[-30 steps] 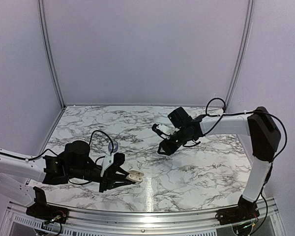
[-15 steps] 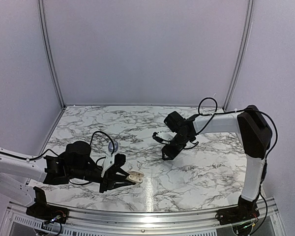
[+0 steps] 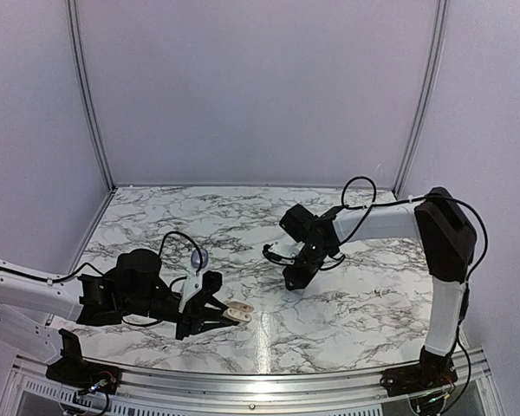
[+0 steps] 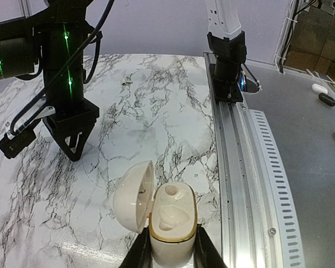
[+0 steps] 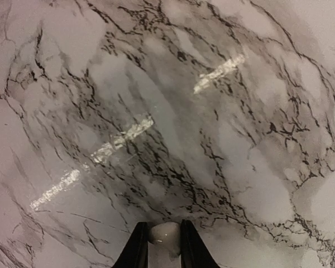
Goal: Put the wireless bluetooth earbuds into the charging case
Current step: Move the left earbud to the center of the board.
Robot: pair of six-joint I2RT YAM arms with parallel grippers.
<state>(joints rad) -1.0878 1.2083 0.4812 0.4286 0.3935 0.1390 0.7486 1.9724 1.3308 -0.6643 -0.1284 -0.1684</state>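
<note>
The charging case [image 4: 172, 223] is a small white rounded shell with a gold rim, its lid swung open to the left. My left gripper [image 4: 170, 248] is shut on the case's body and holds it low over the table's near edge [image 3: 237, 310]. Its upper socket shows as an empty round hole. I cannot make out what the pale lower hollow holds. My right gripper [image 5: 163, 240] points down at the marble in mid-table [image 3: 293, 282], its fingers shut on one greyish, shiny earbud [image 5: 165, 233]. The left wrist view also shows that right gripper [image 4: 73, 153]. No other earbud shows.
An aluminium rail [image 4: 234, 167] runs along the table's near edge, with the right arm's base [image 4: 226, 67] bolted on it. Beyond the rail, small white [image 4: 319, 88] and dark [image 4: 326, 99] items lie on a grey surface. Tent walls close the back and sides.
My right gripper has moved down to the marble and closed on the earbud. The left gripper and the case have stayed put.
</note>
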